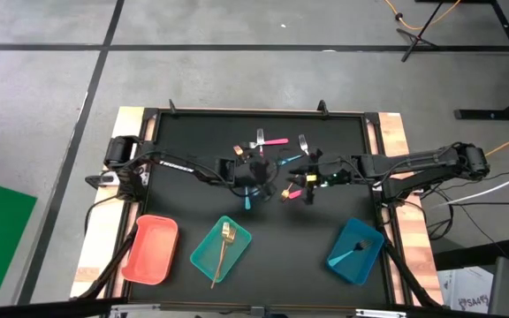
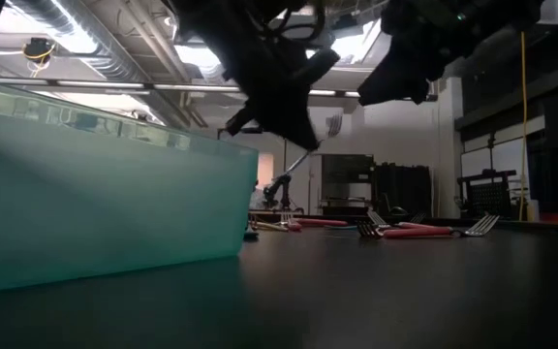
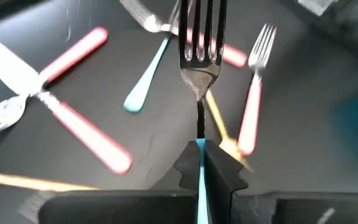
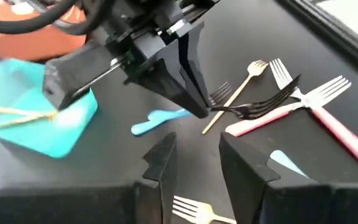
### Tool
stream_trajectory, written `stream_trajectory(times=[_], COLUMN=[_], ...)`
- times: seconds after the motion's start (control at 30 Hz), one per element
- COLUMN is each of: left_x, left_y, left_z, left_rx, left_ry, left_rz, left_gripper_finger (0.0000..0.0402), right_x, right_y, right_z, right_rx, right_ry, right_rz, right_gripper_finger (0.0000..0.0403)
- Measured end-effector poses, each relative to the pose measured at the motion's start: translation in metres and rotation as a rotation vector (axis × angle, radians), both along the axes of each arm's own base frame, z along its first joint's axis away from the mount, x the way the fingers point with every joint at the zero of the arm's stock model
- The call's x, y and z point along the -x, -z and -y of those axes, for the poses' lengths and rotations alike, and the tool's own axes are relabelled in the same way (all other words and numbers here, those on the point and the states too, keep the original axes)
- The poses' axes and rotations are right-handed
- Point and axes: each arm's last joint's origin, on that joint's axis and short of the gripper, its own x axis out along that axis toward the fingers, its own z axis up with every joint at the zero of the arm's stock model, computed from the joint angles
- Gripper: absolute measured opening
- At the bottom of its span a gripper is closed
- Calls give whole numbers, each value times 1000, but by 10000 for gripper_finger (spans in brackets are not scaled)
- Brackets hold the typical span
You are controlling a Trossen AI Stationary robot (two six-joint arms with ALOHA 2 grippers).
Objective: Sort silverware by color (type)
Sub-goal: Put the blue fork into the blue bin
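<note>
My left gripper (image 3: 199, 149) (image 1: 259, 172) hangs over the middle of the table, shut on a fork with a silver head (image 3: 199, 43) and a light-blue handle. Under it lies scattered silverware: pink-handled forks (image 3: 89, 134) (image 3: 250, 118), a light-blue-handled piece (image 3: 145, 84) and a gold one (image 3: 222, 127). My right gripper (image 4: 194, 155) (image 1: 303, 184) stands open just to the right of the left one, nothing between its fingers, with a gold fork (image 4: 191, 208) on the table below it. My left gripper pinches the fork's light-blue handle (image 3: 199, 163) between its two fingers, just behind the neck. The fingers come slanting down from the table's left and lie along the fork. The head sticks out past the fingertips, tines forward. The fork is lifted clear of the table.
Three trays line the near edge: a coral one (image 1: 151, 249), a teal one (image 1: 210, 256) holding two gold forks (image 1: 225, 238), and a blue one (image 1: 347, 261) holding one light-blue-handled fork (image 1: 358, 247). The teal tray's wall (image 2: 95, 194) fills the left of the low view.
</note>
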Motion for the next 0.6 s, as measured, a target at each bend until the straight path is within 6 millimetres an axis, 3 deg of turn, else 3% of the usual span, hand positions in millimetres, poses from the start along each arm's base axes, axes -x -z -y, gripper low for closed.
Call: stream_trajectory(times=[0.37,0.6], left_x=[-12,-16], left_y=[-16,-23], left_z=[0,0], left_rx=[-29,-35], left_ry=[2,4], left_rz=[200,290], left_gripper_finger=[0,0], right_x=[1,1], right_y=[-1,-2], right_z=[6,6], right_rx=[-75,-104], right_ry=[289,315], right_rz=[59,81], right_gripper_finger=[113,113])
